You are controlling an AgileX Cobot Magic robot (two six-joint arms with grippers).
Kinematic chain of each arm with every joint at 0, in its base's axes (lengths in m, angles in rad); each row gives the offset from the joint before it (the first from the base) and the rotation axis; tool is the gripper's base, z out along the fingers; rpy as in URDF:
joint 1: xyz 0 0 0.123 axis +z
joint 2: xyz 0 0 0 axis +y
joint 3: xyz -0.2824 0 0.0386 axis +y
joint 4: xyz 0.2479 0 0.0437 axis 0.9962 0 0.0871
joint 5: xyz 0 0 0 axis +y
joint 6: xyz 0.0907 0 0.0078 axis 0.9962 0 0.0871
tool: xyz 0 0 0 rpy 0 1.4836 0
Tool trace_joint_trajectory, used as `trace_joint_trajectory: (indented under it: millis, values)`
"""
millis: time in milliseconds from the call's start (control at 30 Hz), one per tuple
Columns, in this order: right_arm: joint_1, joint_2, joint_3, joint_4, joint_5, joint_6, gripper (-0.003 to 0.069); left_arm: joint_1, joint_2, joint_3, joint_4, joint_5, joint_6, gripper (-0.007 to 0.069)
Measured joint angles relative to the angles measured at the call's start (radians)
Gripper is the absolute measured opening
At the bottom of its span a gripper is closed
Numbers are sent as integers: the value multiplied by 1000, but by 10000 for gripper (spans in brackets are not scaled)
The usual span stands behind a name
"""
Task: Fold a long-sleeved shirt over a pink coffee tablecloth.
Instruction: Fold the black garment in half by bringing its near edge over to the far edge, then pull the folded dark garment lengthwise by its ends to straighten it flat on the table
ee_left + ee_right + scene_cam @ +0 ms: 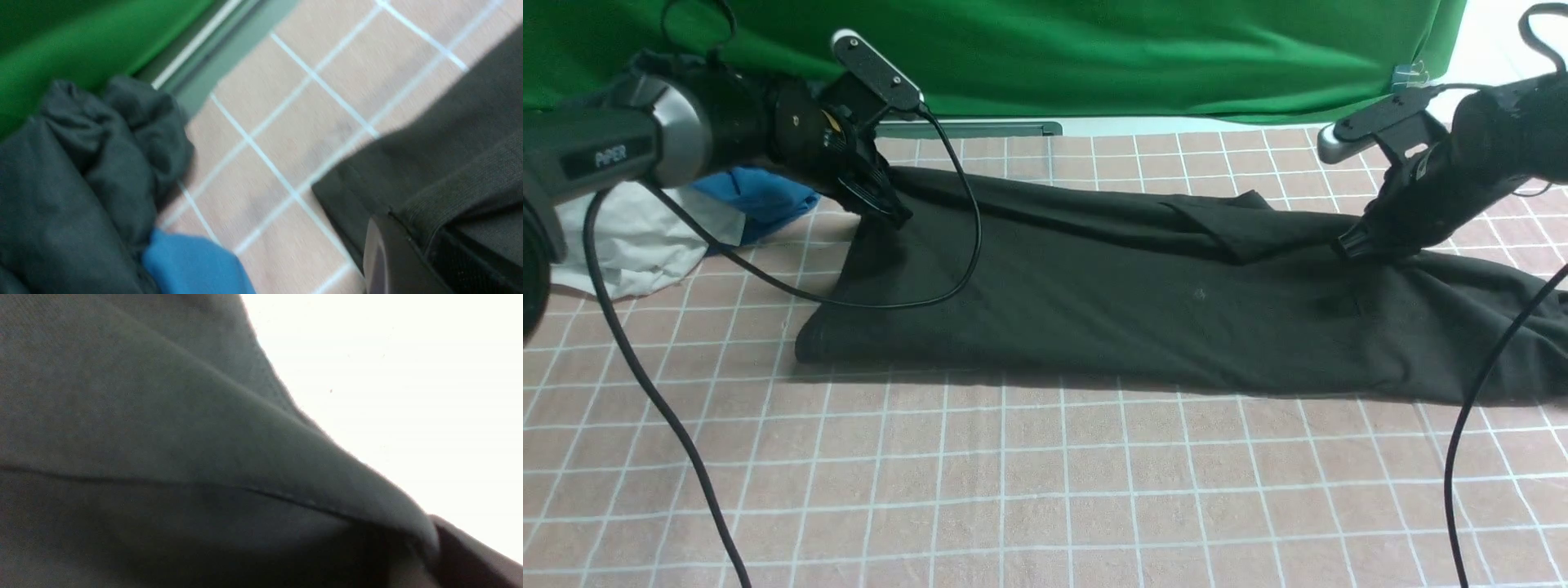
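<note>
Length of the large black long-sleeved shirt [1094, 286] runs left-right across the pink checked tablecloth [1045, 490], left end effector [886, 211] closed at one end, right end effector [1346, 247] toward the other, its grip impossible to tell.

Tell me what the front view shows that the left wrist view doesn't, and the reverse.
Front only: most of the long-sleeved shirt laid lengthwise, the right gripper down at its right part, a white cloth. Left wrist only: the shirt's ribbed hem close up, and a bunched dark grey garment seen clearly. Both: the pink tablecloth, green cloth, blue cloth, and the left gripper at the shirt's corner.
</note>
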Motion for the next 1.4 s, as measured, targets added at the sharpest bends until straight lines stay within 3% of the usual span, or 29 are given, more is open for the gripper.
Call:
trace_joint_trajectory:
  millis: [67, 167, 200, 267, 333, 367, 433, 467, 500, 600, 633, 667, 700, 833, 1200, 1400]
  values:
    - [-1, 1, 0, -3, -18, 13, 193, 0, 4, 0, 2, -25, 0, 77]
    - [-1, -5, 0, -5, -22, 36, 387, 1, 5, -1, 3, -56, -1, 188]
    - [-1, -8, 0, -5, -21, 37, 394, 1, 5, -2, 3, -57, -1, 197]
    - [5, -41, 0, 25, 9, 48, 433, 2, 5, -3, -7, -62, -7, 314]
    - [12, -64, -1, 60, 33, 46, 422, 2, 5, -3, -11, -62, -20, 360]
    - [24, -85, -2, 107, 65, 30, 390, 3, 4, -3, -28, -56, -46, 421]
    - [63, -107, -5, 236, 137, -45, 275, 3, -12, -3, -72, -26, -81, 484]
    - [72, -106, -5, 248, 143, -53, 263, 3, -12, -3, -72, -26, -81, 487]
    - [99, -101, -7, 316, 170, -105, 181, 2, -32, -3, -102, 1, -90, 490]
    - [160, -63, -9, 387, 164, -158, 59, -4, -80, -3, -167, 76, -97, 390]
    - [171, -41, -13, 399, 142, -168, 38, -8, -106, -3, -195, 114, -97, 288]
    - [173, -33, -14, 402, 135, -170, 35, -8, -106, -3, -195, 114, -96, 272]
    - [175, 0, -31, 406, 107, -175, 25, -16, -136, -3, -222, 160, -85, 128]
    - [163, 64, -88, 407, 44, -175, 20, -38, -187, -3, -248, 223, -61, 24]
    - [62, 211, -303, 410, -164, -171, 33, -127, -359, 103, -270, 276, -32, 17]
    - [-27, 213, -349, 410, -100, -152, 75, -151, -504, 285, -270, 260, -32, 17]
